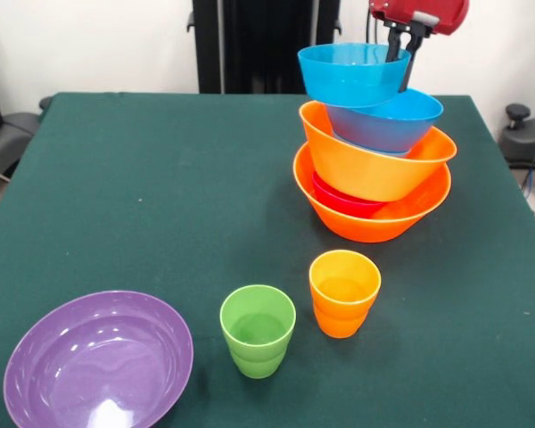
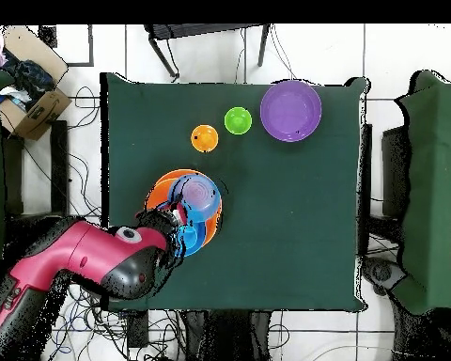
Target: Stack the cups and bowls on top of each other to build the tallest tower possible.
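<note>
From the front, the tower [image 1: 372,169] near the table's [image 1: 143,196] far right corner nests red and blue bowls in orange ones, gripper [image 1: 399,67] clamped on the top blue bowl [image 1: 352,73]; overhead, purple bowl [image 2: 290,110] sits at a corner, cardboard box [image 2: 32,99] beside the table.

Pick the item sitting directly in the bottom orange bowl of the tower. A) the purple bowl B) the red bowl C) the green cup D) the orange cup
B: the red bowl shows between the bottom orange bowl and the orange bowl above it; the other three stand apart on the table.
</note>
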You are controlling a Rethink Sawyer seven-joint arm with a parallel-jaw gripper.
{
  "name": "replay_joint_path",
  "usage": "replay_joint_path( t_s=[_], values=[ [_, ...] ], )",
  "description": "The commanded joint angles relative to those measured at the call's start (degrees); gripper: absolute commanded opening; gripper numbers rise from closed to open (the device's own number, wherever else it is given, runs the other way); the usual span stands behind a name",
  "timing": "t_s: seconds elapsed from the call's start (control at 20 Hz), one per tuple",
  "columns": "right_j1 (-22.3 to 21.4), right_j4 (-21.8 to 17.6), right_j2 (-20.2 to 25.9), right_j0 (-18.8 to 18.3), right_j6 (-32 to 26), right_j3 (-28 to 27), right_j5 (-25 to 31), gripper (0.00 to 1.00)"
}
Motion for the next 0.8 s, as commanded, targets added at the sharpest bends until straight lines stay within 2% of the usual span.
replay_joint_path(
  t_s=[0.05, 0.4, 0.8],
  values=[
    [2.56, -0.17, 11.12, -0.44, -3.85, -2.49, -0.10, 0.00],
    [-0.51, -3.83, 9.50, 1.50, 0.70, 0.24, -7.41, 0.00],
    [-2.78, -0.14, 9.62, 1.59, 6.69, -4.02, -5.45, 0.00]
  ],
)
